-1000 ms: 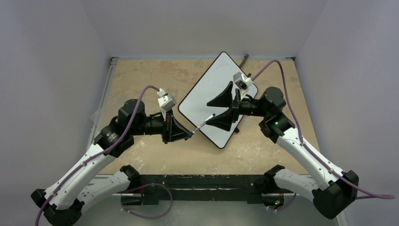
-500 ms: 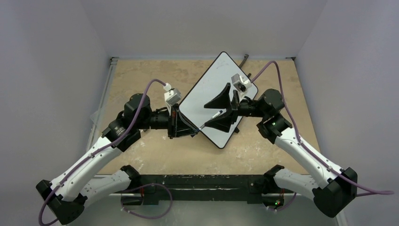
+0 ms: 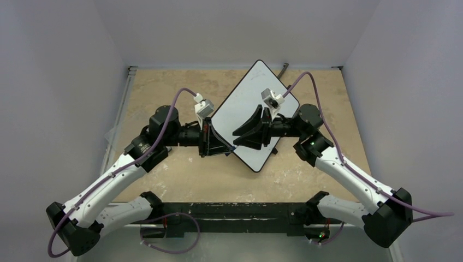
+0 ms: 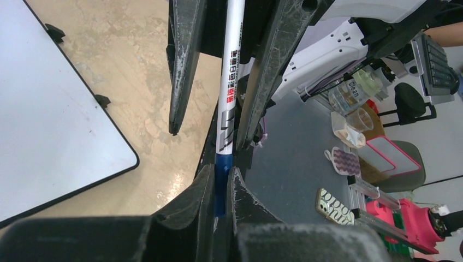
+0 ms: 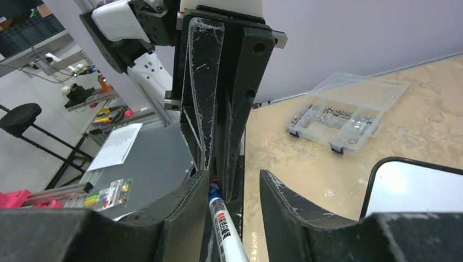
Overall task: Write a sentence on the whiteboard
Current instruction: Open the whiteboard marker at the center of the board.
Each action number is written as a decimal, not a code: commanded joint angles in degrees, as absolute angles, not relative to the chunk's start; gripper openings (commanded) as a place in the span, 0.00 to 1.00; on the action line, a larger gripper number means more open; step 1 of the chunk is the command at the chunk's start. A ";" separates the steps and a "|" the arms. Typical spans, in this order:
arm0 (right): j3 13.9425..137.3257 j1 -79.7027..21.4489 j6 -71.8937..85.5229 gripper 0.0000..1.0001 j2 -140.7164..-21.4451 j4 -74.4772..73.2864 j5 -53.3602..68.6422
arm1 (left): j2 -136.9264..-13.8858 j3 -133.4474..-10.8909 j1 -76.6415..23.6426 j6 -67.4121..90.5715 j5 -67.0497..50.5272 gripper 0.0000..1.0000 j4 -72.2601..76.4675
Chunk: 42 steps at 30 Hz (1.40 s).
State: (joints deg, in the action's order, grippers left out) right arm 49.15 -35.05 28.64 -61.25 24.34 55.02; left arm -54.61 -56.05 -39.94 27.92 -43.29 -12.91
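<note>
The left fingers are clamped on the blue end of a white marker. The right fingers stand apart astride its barrel, one touching it, the other off it. Both pairs meet over the near left edge of the whiteboard, which lies cornerwise on the desk, towards the far side.

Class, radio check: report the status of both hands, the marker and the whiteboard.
Left hand shut on marker, blue end. Right hand open around white barrel, not gripping. Whiteboard: no writing visible. No obstruction seen.
</note>
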 commanded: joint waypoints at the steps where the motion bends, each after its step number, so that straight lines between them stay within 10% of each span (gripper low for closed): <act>1: 50.99 -35.79 26.72 0.37 -61.61 22.68 56.15 | -54.72 -59.06 -40.19 27.93 -44.33 0.00 -11.63; 30: 52.12 -38.42 23.13 0.01 -62.35 17.85 57.65 | -56.63 -63.37 -40.24 23.21 -45.35 0.00 -21.97; 42: 52.90 -38.73 22.04 0.00 -61.96 15.40 57.61 | -56.71 -63.34 -40.17 23.05 -45.48 0.00 -22.33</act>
